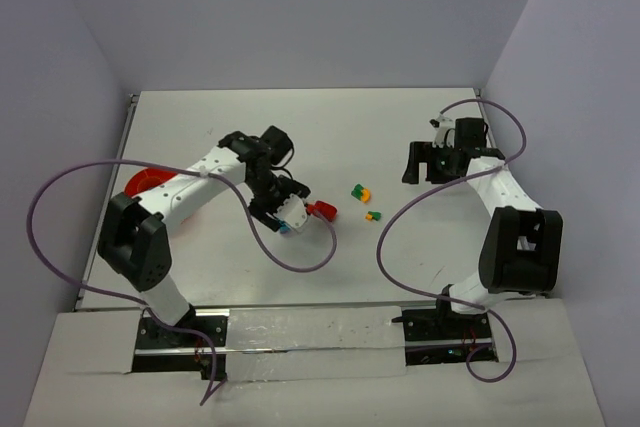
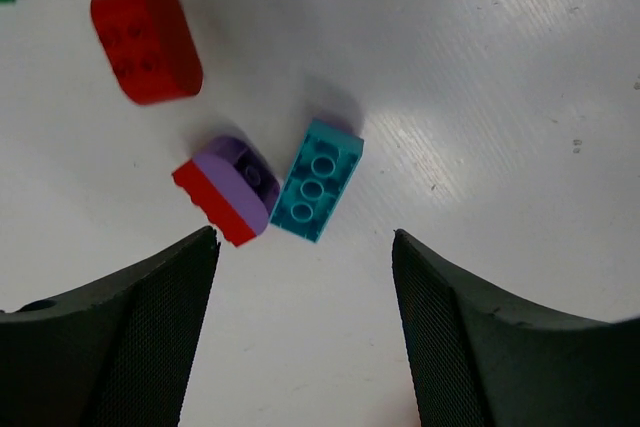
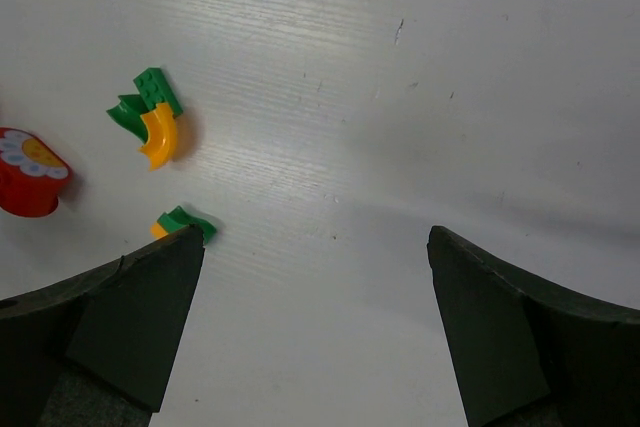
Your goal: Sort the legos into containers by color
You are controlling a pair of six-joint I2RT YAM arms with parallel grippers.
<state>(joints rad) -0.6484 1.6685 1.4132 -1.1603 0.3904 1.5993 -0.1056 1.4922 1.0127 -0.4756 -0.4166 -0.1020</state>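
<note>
Hanging low over the middle of the bench [image 1: 250, 127], the left jaws are released: the dark pads [image 2: 130, 347] stand well apart with only bare surface between them, grasping nothing. In the top view the left arm [image 1: 190, 187] reaches from the lower left toward centre frame.

Left wrist view:
- The teal brick [image 2: 318, 180] lies flat at centre frame, just beyond the gap of the jaws.
- The purple-on-red brick [image 2: 230, 190] lies close beside it on the left. Contact between the two cannot be confirmed.
- The red brick [image 2: 147, 39], with rounded ends, sits at upper left, apart from that pair.

The right jaws are also released, spread wide and empty. In the top view they hang at upper right, well apart from every brick.

Right wrist view:
- The green-and-yellow piece [image 3: 152, 117] lies at the left of the frame.
- The smaller green-and-yellow piece [image 3: 180, 222] lies below it, partly hidden by the left-hand pad.
- The red brick shows at the left edge, a white flower on its face.

The orange bowl [image 1: 148, 183] sits at the left of the top view, largely hidden behind the left arm, so its contents cannot be told. All five bricks seen lie on the bench, outside the bowl.
</note>
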